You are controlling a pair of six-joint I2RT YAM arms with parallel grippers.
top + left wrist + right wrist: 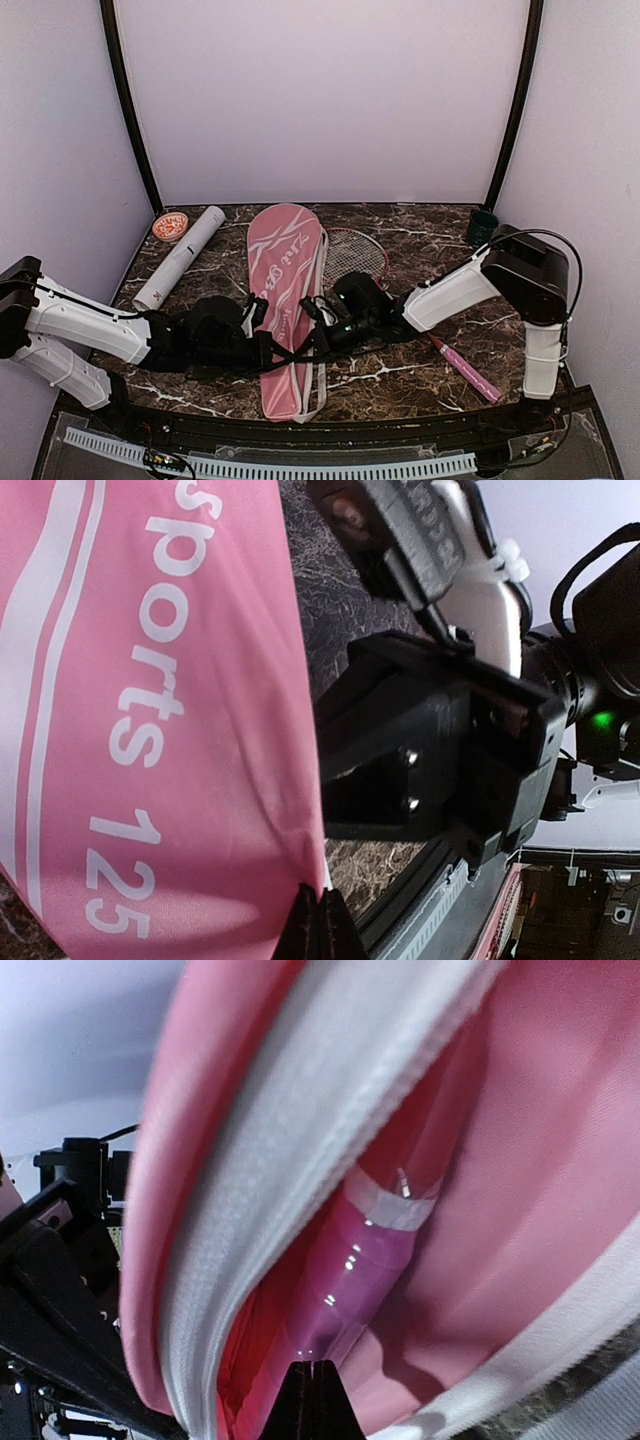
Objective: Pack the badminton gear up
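Bag [285, 290] sits between left claw [320, 925] and right claw [312, 1400], both pressed together; racket handle [350, 1280] inside it.

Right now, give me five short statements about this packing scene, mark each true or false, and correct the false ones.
1. A pink handle lies inside the opened pink bag. True.
2. The white tube stands upright. False: it lies flat, left of the bag.
3. A racket lies on the bag's right, its handle clear of the bag. True.
4. The green cup sits in the far left corner. False: it is in the far right corner.
5. Both grippers stand wide open. False: the left gripper is shut on the bag's edge, and the right gripper is shut at its opening.
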